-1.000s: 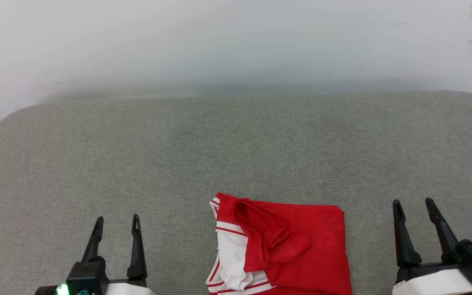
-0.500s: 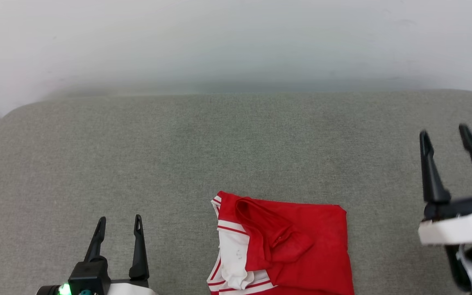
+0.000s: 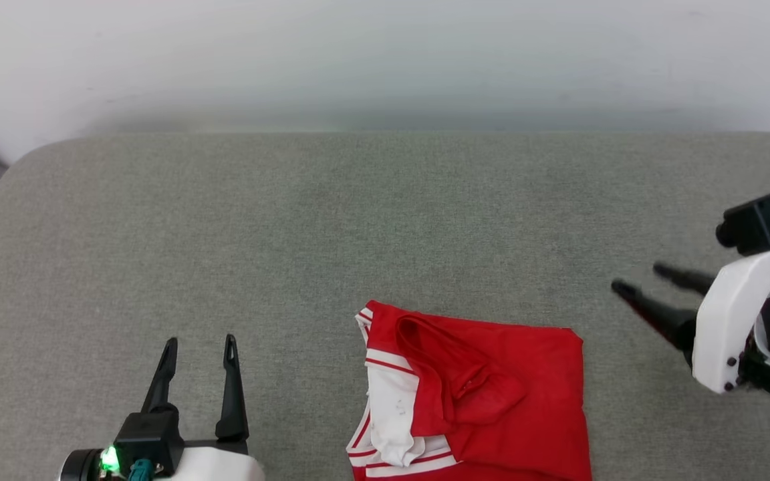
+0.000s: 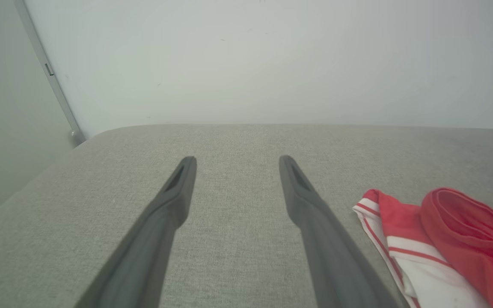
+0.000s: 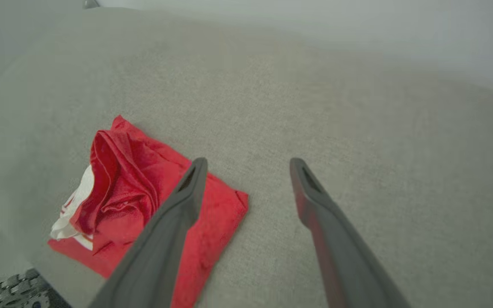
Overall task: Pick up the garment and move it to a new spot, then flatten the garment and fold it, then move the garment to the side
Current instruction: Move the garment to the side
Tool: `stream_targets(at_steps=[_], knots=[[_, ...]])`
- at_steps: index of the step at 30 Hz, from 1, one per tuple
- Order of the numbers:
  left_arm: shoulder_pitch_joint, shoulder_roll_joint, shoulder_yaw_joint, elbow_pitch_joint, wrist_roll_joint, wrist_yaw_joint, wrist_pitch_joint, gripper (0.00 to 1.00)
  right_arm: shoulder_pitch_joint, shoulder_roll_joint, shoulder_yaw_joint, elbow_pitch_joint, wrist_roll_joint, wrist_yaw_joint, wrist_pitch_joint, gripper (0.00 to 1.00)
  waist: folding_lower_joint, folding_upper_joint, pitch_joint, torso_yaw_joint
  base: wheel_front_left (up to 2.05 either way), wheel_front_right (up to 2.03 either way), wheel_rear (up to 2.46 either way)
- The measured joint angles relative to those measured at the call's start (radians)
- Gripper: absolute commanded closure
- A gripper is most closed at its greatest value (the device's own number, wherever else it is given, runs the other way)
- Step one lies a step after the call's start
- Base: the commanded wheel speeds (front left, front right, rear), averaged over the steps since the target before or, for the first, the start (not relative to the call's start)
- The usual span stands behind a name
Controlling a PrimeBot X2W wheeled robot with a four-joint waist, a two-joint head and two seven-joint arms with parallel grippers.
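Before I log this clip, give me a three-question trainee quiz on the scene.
1. True or false: the right gripper is shut on the garment.
2. Pick one. The garment is: A) folded into a rough rectangle on the cushion; B) spread out flat; C) hanging from a gripper.
3. Which gripper's fingers point across the head view instead of up it?

Key:
1. False: its jaws are open, and it is off the cloth.
2. A.
3. The right gripper. The left gripper points up.
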Motion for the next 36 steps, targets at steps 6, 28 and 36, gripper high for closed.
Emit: stream_targets(at_steps=[6,28,36], knots=[[-0.028,0.000,-0.014,-0.002,-0.003,0.001,0.000,0.00,0.066,-0.033,0.034,0.044,0.180,0.000,0.198,0.00,0.0001,0.0000,0.038,0.020,0.00,0.00,0.00],[-0.117,0.000,-0.044,-0.003,-0.012,-0.003,0.000,0.00,0.055,0.083,0.189,0.269,0.276,0.002,0.098,0.85,0.0001,0.0000,0.192,0.107,0.00,0.00,0.00],[-0.112,0.000,-0.045,0.006,-0.022,0.012,0.000,0.00,0.009,0.043,0.261,0.268,0.288,0.001,0.015,1.00,0.0001,0.0000,0.165,0.112,0.00,0.00,0.00]])
